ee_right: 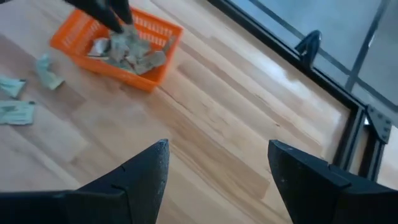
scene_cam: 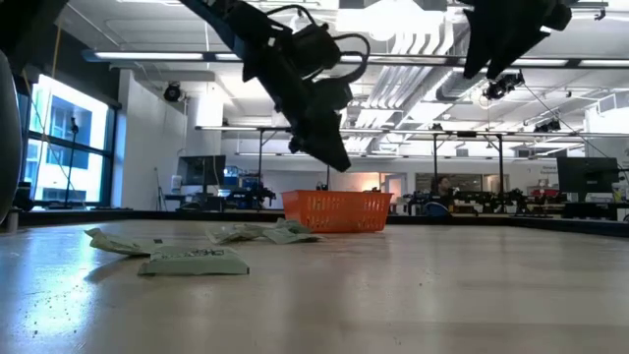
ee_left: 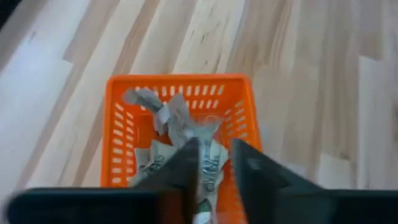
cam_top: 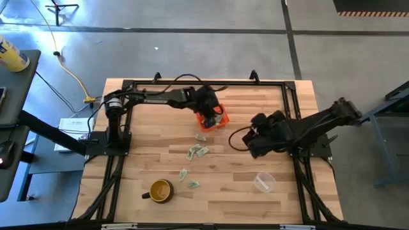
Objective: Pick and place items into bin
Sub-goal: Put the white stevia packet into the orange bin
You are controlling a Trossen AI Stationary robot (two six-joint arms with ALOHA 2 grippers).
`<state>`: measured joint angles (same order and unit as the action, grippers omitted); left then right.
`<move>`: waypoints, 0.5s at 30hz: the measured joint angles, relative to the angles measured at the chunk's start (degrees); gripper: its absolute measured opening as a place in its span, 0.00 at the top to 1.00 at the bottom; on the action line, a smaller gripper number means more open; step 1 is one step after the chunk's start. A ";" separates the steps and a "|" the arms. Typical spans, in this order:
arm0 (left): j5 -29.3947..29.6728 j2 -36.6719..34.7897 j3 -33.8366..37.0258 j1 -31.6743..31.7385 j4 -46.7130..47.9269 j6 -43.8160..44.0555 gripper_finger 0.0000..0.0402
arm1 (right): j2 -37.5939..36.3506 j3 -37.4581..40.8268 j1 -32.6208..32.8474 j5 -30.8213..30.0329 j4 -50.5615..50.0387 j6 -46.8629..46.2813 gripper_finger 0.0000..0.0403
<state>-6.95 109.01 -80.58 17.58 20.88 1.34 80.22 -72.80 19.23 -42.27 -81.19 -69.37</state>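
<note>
The orange bin (cam_top: 221,121) sits toward the table's far middle and holds several crumpled green-and-white scraps (ee_left: 163,118). My left gripper (ee_left: 216,147) hangs just above the bin (scene_cam: 337,211), its fingers parted and opening, with no scrap gripped. More scraps (cam_top: 198,152) lie flat on the wood nearer the front, some close in the low view (scene_cam: 192,261). My right gripper (ee_right: 217,155) is open and empty. It hovers right of the bin (ee_right: 155,71), above bare table (cam_top: 254,135). My left gripper pinches nothing between its two fingers, which come from above and point down into the bin. A scrap shows in the narrow gap between them, on the pile in the bin.
A yellow-brown mug (cam_top: 160,190) stands near the front edge, left of centre. A clear plastic cup (cam_top: 264,182) lies front right. Black frame rails (cam_top: 204,83) run along the table's far and side edges. Bare wood lies between the bin and the right arm.
</note>
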 joint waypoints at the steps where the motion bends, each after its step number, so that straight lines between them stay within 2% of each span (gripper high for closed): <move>1: 0.37 0.00 -0.06 -0.32 0.89 0.02 0.61 | -0.36 0.73 -0.71 0.15 0.33 0.20 0.35; 5: 1.77 -0.97 0.01 -0.77 8.33 -0.22 0.38 | -1.47 3.98 -3.52 2.18 5.51 2.46 0.35; 8: -0.15 -4.18 -0.09 -1.23 16.55 -3.93 0.29 | -1.58 6.25 -3.88 4.27 12.14 7.97 0.35; 11: -3.47 -7.45 -0.09 -3.35 27.20 -8.37 0.27 | -1.50 8.51 -4.31 7.00 18.54 11.37 0.35; 15: -5.35 -11.86 0.27 -7.44 36.49 -7.51 0.34 | -1.48 10.57 -5.15 8.70 24.03 11.42 0.35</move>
<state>-12.30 97.15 -80.30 10.13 57.38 -6.17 78.74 -62.23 14.08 -33.57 -57.16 -57.95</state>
